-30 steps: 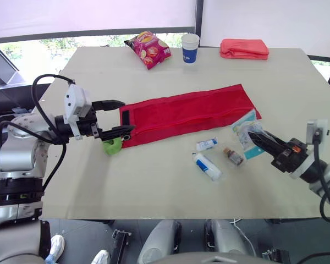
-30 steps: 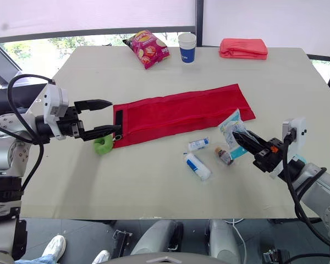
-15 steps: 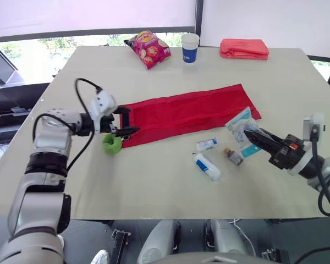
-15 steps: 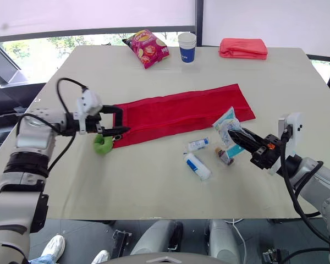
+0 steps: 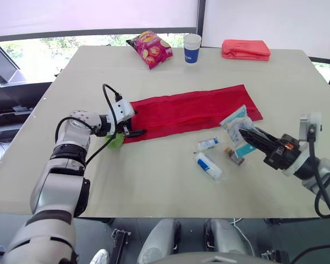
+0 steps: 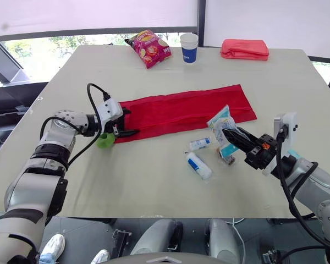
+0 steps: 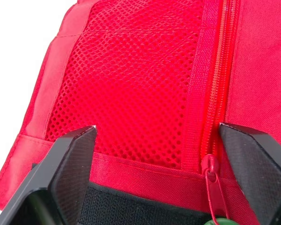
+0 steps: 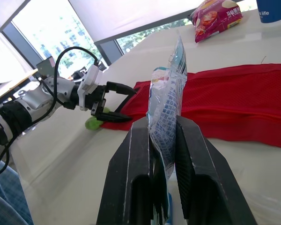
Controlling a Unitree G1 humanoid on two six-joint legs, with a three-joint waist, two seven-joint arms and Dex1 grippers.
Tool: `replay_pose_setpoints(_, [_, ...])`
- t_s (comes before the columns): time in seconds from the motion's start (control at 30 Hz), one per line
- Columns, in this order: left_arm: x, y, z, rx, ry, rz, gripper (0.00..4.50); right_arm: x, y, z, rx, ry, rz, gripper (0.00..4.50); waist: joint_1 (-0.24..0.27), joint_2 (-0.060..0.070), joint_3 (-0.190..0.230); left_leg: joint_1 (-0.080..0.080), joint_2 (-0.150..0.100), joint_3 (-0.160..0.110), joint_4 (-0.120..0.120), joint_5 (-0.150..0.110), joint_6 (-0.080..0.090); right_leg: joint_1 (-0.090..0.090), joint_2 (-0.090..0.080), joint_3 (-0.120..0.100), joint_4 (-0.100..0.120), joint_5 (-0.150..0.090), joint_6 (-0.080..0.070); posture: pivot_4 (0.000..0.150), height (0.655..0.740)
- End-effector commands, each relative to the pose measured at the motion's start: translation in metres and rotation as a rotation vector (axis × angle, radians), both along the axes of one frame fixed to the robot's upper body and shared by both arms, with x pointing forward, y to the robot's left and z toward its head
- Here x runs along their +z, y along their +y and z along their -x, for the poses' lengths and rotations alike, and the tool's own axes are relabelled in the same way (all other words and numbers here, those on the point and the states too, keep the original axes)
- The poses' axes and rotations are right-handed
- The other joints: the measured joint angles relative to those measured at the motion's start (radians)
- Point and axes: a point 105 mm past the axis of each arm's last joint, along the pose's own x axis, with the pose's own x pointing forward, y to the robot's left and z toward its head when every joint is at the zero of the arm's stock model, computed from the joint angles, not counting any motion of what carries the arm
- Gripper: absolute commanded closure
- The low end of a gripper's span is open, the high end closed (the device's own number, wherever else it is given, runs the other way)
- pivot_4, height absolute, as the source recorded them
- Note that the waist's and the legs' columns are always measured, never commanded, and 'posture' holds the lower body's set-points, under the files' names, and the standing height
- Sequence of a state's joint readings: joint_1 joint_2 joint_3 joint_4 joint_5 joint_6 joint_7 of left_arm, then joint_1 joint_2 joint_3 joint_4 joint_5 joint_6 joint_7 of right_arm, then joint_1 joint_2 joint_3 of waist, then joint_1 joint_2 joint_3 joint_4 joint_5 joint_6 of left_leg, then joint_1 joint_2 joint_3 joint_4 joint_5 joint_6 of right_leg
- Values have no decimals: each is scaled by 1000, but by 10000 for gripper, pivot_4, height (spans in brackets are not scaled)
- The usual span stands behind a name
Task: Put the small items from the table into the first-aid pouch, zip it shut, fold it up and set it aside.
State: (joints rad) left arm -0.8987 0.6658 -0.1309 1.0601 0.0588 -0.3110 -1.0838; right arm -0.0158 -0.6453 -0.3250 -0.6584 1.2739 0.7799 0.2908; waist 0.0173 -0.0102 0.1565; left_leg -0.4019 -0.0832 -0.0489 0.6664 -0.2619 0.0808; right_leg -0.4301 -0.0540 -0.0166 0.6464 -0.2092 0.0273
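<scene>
Your left gripper [image 5: 136,125] gapes over the pouch [image 5: 192,107] end, mid-left; your right gripper [image 5: 248,135] pinches a packet [image 5: 235,119]. Nothing looks packed yet; tubes [image 5: 208,165] and bottle [image 5: 232,155] wait, lower-centre.

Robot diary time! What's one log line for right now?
left gripper: open at end of red pouch | right gripper: shut on clear packet | two tubes, small bottle: on table

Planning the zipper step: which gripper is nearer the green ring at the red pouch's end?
Left. The open left gripper is beside the green ring; the right gripper, shut on a clear plastic packet, is near the pouch's opposite end.
</scene>
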Motion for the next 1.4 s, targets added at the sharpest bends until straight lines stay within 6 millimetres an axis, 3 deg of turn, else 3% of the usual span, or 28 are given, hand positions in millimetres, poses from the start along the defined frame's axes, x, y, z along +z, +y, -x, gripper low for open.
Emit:
replay_pose_setpoints(0.03, [11, 2, -6, 19, -67, -16, 13959, 11, 4, 6, 10, -54, -3, 43779, -1, 0, 0, 0, 0, 0, 0, 0, 0, 0, 0, 0, 0, 0, 0, 1500, 7395])
replay_pose_setpoints(0.27, [10, -6, -10, 15, -90, -9, 44692, 11, 4, 5, 0, -58, -3, 43779, -1, 0, 0, -1, 0, 0, 2, 0, 0, 0, 0, 0, 1, 0, 0, 1500, 7395])
replay_pose_setpoints(0.43, [3, -10, -8, -14, -75, -19, 44692, 11, 5, 4, -3, -60, -2, 43779, -2, 0, 0, -1, 0, 0, 2, 0, -1, 0, 0, 0, 0, 0, 0, 1500, 7395])
replay_pose_setpoints(0.73, [8, -14, 9, -105, -89, 43, 44692, 10, 6, 6, -13, -58, -8, 43779, -3, 0, 0, -1, 0, 0, 2, 0, -1, -1, 0, 0, 0, 0, 0, 1500, 7395])
replay_pose_setpoints(0.8, [7, -14, 16, -134, -132, 0, 44692, 10, 6, 6, -18, -60, -10, 43779, -4, 0, 0, -1, 0, 0, 2, 0, -1, -1, 0, 0, 0, 0, 0, 1500, 7395])
replay_pose_setpoints(1.0, [36, -13, 22, -3, -531, -118, 44692, 7, 6, 8, -22, -42, -17, 43779, 0, 0, 0, -1, 0, 0, 2, 0, -1, 0, 0, 0, 0, 0, 0, 1500, 7395])
replay_pose_setpoints(1.1, [31, -13, 27, 11, -627, -257, 36270, 9, 6, 7, -16, -38, -21, 43779, 0, 0, 0, -1, 0, 0, 2, 0, -1, 0, 0, 0, 0, 0, 0, 1500, 7395])
replay_pose_setpoints(1.2, [31, -13, 22, 57, -695, -364, 23176, 11, 6, 6, -1, -33, -15, 43779, 2, 0, 0, -1, 0, 0, 2, 0, -1, 0, 0, 0, 0, 0, 0, 1500, 7395])
replay_pose_setpoints(1.4, [26, -23, 13, 32, -725, -542, 23176, 14, 5, 4, 9, -28, -5, 43779, 2, 0, 0, -1, 0, 0, 2, 0, -1, 0, 0, 0, 0, 0, 0, 1500, 7395])
